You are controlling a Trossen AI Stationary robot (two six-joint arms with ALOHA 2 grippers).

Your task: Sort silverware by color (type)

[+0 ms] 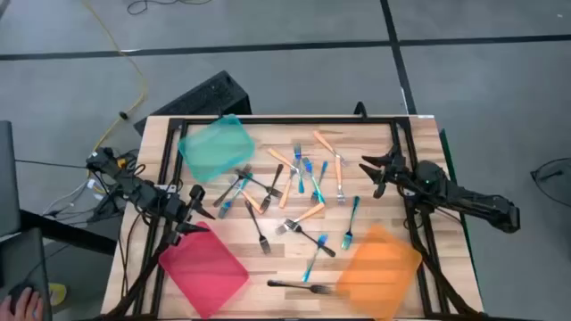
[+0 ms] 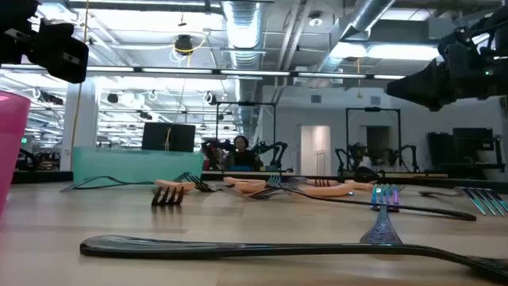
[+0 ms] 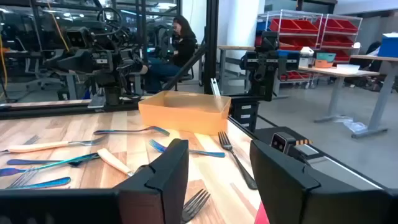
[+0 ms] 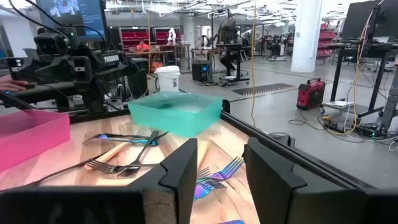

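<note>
while both arms hang above the wooden slat tabletop (image 1: 268, 259), nothing is held:
left gripper (image 1: 198, 203): near left edge, just above far corner of the pink tray; fingers (image 3: 163, 180) parted w/ a clear gap, empty.
right gripper (image 1: 373, 169): near right edge, towards far side; fingers (image 4: 180, 168) apart, empty.
silverware (image 1: 299, 192): slim small forks, scattered loose over mid tabletop, btwn the two grippers and the three trays, none in a tray.
blue/teal-handled forks (image 1: 307, 173): several near centre, one long teal one (image 1: 351, 223) just beside orange tray's far edge.
orange-handled forks w/ metal tines (image 1: 323, 141): mostly far-centre; one (image 1: 308, 213) mid tabletop.
all-black forks (image 1: 260, 230): centre; one (image 1: 299, 286) by the near edge, btwn pink and orange trays.
teal translucent plastic tray (image 1: 216, 147): far-left corner area, forks close to its near corner.
pink-red translucent plastic tray (image 1: 207, 267): near-left corner, tilted diagonal.
orange translucent plastic tray (image 1: 379, 263): near-right corner.
person (image 3: 180, 37): seated in room beyond the table, seen from left wrist cam.
</note>
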